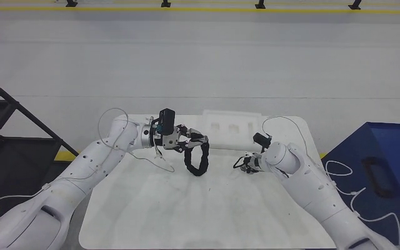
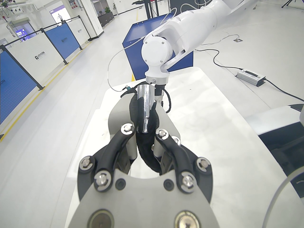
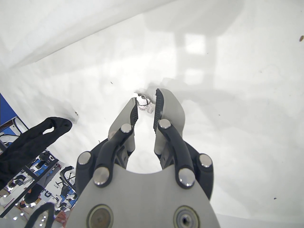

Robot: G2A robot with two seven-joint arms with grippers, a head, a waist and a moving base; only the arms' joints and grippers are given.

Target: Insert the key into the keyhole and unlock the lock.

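The left claw (image 2: 142, 122) was clamped on the lock (image 2: 145, 100). The lock's chrome barrel ran lengthwise between the fingers, its long axis pointing straight out from the claw at the right arm's wrist, which stood well away from the barrel's far end. The black cable loop (image 1: 199, 161) hung down from that grip. The right claw (image 3: 146, 95) stood low over the surface (image 1: 219, 212), well apart from the left one. Its fingers were parted, with the small shiny key (image 3: 143, 103) lying between their tips; which way the key pointed was too small to tell. A blue cabinet (image 2: 142, 39) stood behind the right arm.
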